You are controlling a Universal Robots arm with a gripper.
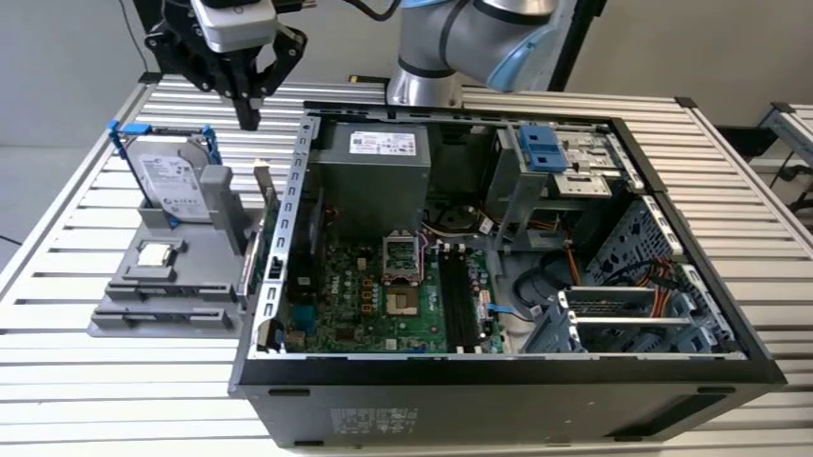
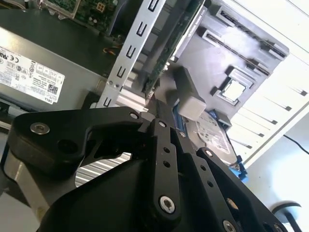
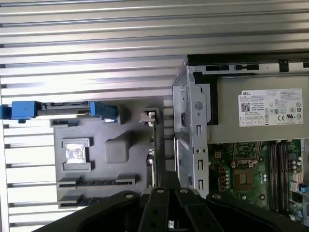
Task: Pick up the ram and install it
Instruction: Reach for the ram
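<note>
Now, exterior view. The gripper (image 1: 249,116) hangs above the slatted table (image 1: 76,238) at the far left of the exterior view. It is over the far end of the gray parts holder (image 1: 128,314). Its fingers run down to a single tip, pressed together with nothing between them. The ram (image 1: 262,190) stands on its long edge in the slots across the holder's near end. It sits below the gripper and apart from it. The hard drive (image 1: 171,181) in its blue frame stands upright at the holder's far end. The processor chip (image 1: 155,254) lies flat nearer. The motherboard (image 1: 368,295) lies on the case floor.

Second wrist view. The black finger linkage fills the foreground. The ram (image 2: 173,46) shows in the two slots at the holder's end. The processor chip (image 2: 234,90) and hard drive (image 2: 212,133) sit on the holder.

First wrist view, looking down. The ram (image 3: 153,145) is edge-on, in the two slots below the chip in the picture. The hard drive (image 3: 63,110) is edge-on too. The chip (image 3: 75,153) is face up. The power supply (image 3: 260,111) and motherboard (image 3: 246,179) lie inside the case.
</note>
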